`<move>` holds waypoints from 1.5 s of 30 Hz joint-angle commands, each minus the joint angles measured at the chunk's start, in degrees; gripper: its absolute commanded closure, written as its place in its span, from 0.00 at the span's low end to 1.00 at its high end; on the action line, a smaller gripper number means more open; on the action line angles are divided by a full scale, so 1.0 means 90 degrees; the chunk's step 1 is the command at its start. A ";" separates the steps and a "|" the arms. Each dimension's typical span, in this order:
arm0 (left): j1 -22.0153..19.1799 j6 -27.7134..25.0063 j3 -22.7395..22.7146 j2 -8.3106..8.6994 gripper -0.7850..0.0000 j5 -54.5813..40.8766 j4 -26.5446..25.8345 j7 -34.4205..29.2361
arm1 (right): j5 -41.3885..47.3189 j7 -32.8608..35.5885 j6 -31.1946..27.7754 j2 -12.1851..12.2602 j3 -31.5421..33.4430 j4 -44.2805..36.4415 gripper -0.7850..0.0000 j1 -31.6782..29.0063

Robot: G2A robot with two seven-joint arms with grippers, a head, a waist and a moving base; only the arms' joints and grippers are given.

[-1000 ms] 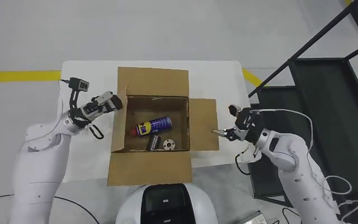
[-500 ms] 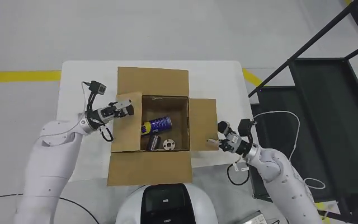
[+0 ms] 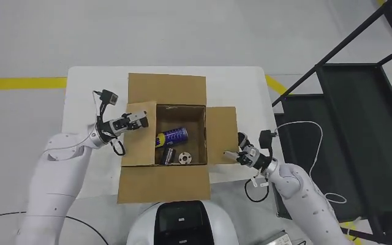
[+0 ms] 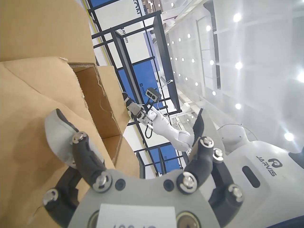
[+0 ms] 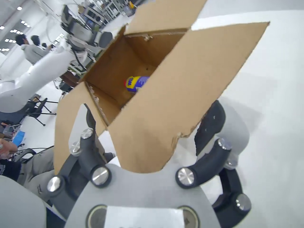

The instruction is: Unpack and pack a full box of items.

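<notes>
Box (image 3: 166, 90) sits mid-frame in the top view, with a spray can (image 3: 172, 136) and small metal parts (image 3: 182, 158) inside. The left gripper (image 3: 142, 120) is on the left-hand flap (image 3: 139, 147), and the right gripper (image 3: 236, 154) is at the lower corner of the right-hand flap (image 3: 222, 131).

Left wrist view: the fingers are wide apart, one pad (image 4: 57, 129) against cardboard, gripping nothing.

Right wrist view: the fingers are spread astride the flap edge, unclamped.

This is probably flap-folding; next, the right-hand flap needs pushing inward. The can's blue-and-yellow label carries print, left unread.

Brown cardboard box (image 3: 165, 184) open; blue-yellow can (image 3: 174, 136) lying inside.
</notes>
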 commanded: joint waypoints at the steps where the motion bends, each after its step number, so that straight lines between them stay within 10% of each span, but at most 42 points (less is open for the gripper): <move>1: 0.0003 0.0000 0.0012 0.0004 0.00 0.0026 0.0005 0.0036 | 0.0045 -0.0081 -0.0097 -0.0017 -0.0077 -0.0074 0.00 0.0124; 13: 0.0030 -0.0088 0.0049 0.0027 0.00 0.0204 0.0097 0.0287 | 0.0215 -0.0350 -0.0572 -0.0265 -0.1218 -0.0335 0.00 0.1564; 23: 0.0067 -0.0228 -0.0085 0.0094 0.00 0.0598 0.0147 0.0482 | -0.0045 0.0538 -0.0357 -0.0676 -0.2963 0.1093 0.00 0.3064; 45: 0.0196 -0.0481 -0.0622 0.0228 0.00 -0.0051 -0.0161 0.0764 | -0.0717 0.0767 0.0011 -0.0656 -0.2773 0.0776 0.00 0.3385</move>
